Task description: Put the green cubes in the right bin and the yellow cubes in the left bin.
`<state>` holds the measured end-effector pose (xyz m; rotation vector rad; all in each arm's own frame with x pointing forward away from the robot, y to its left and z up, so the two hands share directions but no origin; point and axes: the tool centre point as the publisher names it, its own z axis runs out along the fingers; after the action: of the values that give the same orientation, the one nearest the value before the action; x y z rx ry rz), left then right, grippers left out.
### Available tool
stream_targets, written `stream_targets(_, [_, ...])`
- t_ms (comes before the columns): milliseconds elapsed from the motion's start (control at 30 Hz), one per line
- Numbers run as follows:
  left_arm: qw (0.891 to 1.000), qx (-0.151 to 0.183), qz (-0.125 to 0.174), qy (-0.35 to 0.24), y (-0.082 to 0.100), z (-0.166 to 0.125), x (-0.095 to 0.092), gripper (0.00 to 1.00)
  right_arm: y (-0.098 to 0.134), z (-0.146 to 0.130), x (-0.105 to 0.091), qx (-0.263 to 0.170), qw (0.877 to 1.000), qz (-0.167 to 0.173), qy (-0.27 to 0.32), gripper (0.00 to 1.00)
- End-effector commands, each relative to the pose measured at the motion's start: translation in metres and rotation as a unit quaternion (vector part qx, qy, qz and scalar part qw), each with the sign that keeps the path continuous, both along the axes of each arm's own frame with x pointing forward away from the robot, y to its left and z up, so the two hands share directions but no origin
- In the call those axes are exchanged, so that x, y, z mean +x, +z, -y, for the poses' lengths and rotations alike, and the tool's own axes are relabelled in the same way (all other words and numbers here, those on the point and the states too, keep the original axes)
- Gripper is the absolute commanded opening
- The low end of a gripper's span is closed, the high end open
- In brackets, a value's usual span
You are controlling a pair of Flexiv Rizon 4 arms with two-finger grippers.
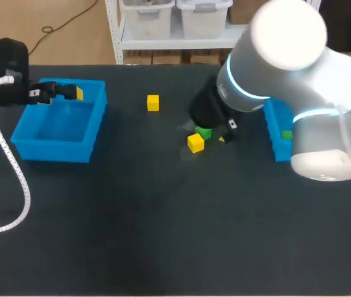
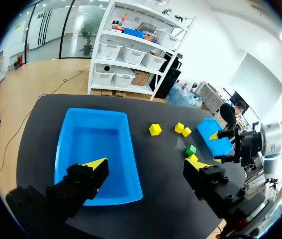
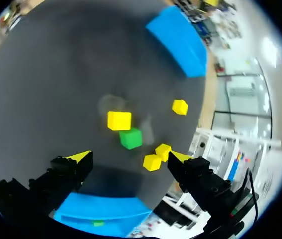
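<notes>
Right wrist view, the first is saying: the right pincer (image 3: 130,158) is hanging wide open and holding nothing. The green cube (image 3: 130,138) is lying on the table (image 3: 56,89) just ahead of it, in line with the gap between the fingers.

The second is answering: that cube is looking small, light and stiff, with flat faces that should not be slipping. A yellow cube (image 3: 119,120) is sitting just beyond it, perhaps touching a corner, so the fingers are best closing on the two side faces that are free.

And the arm? the first is asking.

The right arm (image 1: 286,37) is bending down over the table's middle with its wrist pointing downward, and the right bin (image 3: 116,211) is lying behind and under its pincer. The left pincer (image 2: 147,164), also spread and empty, is hovering above the left bin (image 2: 93,144).
</notes>
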<state>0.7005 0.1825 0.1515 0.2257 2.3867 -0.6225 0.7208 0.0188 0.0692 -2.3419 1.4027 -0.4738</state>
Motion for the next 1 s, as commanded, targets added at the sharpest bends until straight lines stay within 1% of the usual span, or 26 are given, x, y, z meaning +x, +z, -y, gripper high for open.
stream_targets(33, [1.000, -0.004, 0.003, -0.003, -0.002, -0.002, 0.000, 1.00, -0.007, -0.008, 0.005, -0.149, 0.980, -0.127, 0.045, 1.00])
stream_targets(200, [1.000, -0.004, 0.003, -0.003, -0.002, -0.002, 0.000, 1.00, -0.018, -0.010, 0.004, -0.155, 0.978, -0.130, 0.047, 1.00])
stream_targets(333, [1.000, -0.004, 0.003, -0.003, -0.002, -0.002, 0.000, 1.00, -0.026, -0.013, 0.005, -0.150, 0.980, -0.127, 0.038, 1.00])
stream_targets(433, [1.000, -0.004, 0.003, -0.003, -0.002, -0.002, 0.000, 1.00, -0.032, -0.016, 0.006, -0.138, 0.984, -0.107, 0.024, 1.00])
stream_targets(500, [1.000, -0.004, 0.003, -0.003, -0.002, -0.002, 0.000, 1.00, -0.036, -0.016, 0.007, -0.135, 0.985, -0.102, 0.019, 1.00])
stream_targets(600, [1.000, -0.004, 0.003, -0.003, -0.002, -0.002, 0.000, 1.00, -0.042, -0.016, 0.008, -0.136, 0.987, -0.082, 0.017, 1.00])
stream_targets(667, [1.000, -0.004, 0.003, -0.003, -0.002, -0.002, 0.000, 1.00, -0.046, -0.015, 0.008, -0.138, 0.987, -0.077, 0.017, 1.00])
stream_targets(733, [1.000, -0.004, 0.003, -0.003, -0.002, -0.002, 0.000, 1.00, -0.051, -0.015, 0.008, -0.139, 0.988, -0.063, 0.019, 1.00])
stream_targets(1000, [1.000, -0.004, 0.003, -0.003, -0.002, -0.002, 0.000, 1.00, -0.066, -0.013, 0.013, -0.133, 0.991, -0.025, -0.004, 1.00])
